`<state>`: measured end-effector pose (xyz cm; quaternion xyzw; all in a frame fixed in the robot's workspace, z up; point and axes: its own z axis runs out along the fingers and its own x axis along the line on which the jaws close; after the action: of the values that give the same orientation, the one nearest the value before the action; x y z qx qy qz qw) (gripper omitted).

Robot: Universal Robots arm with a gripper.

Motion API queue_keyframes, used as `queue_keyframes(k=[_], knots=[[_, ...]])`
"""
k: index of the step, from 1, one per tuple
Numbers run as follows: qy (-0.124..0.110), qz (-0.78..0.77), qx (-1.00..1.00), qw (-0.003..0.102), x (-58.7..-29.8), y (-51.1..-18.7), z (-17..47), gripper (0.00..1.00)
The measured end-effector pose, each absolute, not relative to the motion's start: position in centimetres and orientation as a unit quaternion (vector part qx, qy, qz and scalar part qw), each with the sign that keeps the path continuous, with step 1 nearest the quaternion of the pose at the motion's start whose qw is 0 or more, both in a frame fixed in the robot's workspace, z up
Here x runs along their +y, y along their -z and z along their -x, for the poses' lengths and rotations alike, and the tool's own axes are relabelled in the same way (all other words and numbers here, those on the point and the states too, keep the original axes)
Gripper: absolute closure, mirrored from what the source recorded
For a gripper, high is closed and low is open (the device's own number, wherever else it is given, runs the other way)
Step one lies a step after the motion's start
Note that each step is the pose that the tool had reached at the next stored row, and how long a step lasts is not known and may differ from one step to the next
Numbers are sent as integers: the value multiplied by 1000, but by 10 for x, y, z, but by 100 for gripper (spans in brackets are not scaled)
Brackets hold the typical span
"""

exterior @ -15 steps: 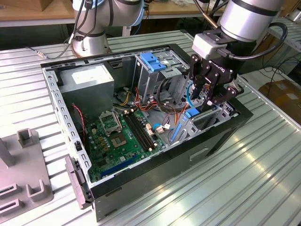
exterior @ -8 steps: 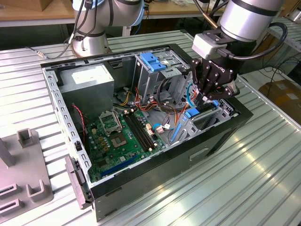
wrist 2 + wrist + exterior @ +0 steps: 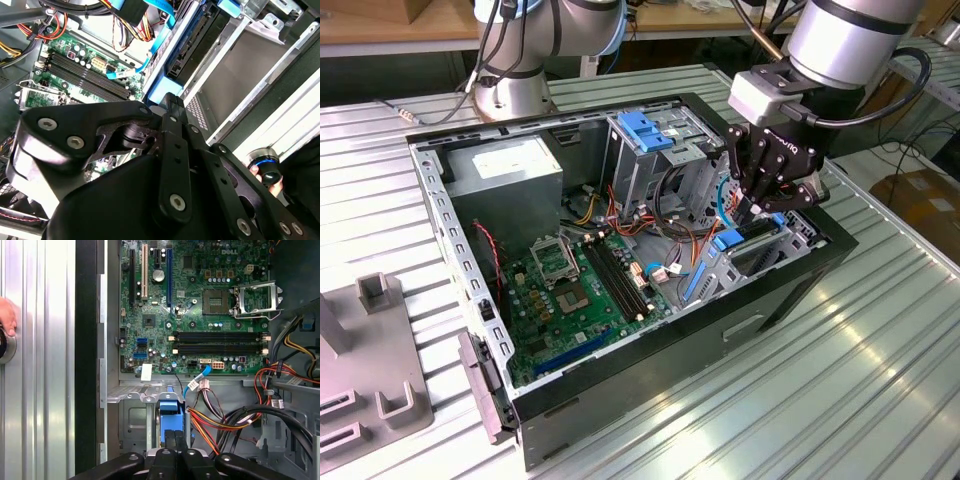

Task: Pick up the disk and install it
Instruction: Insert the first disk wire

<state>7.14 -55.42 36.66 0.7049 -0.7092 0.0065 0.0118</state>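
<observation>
Exterior view, pincer: the gripper [image 3: 752, 212] hangs at the upper right of the frame, pointing straight down into the far right corner of the open computer case [image 3: 770, 300].
Exterior view, disk: the disk [image 3: 760, 232] lies directly under the fingertips, in the bay by the case's right-hand wall. Its blue carrier shows on either side.
Exterior view, long axis: it slants from lower left to upper right of the frame, along that wall.
Exterior view, room: the black wall is just beside the disk. Cables [image 3: 670, 215] crowd the inner side, and there is open space only above.
Second wrist view, disk: the dark edge of the disk [image 3: 192, 47] sits in its blue frame, ahead of the gripper's body, with a steel bay rail [image 3: 235, 55] close alongside.
First wrist view, grip: the gripper [image 3: 175, 437] is clenched, fingertips together against the blue end of the disk [image 3: 170, 412], with nothing seen between them.
First wrist view, surroundings: the motherboard [image 3: 200, 315] lies beyond the disk, and a person's hand [image 3: 6, 315] rests outside the case.
</observation>
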Motion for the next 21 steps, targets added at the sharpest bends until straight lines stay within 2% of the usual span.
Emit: queue_keyframes(k=[21], knots=[[-7,-740,-672,11,-554,-366,-86,90]])
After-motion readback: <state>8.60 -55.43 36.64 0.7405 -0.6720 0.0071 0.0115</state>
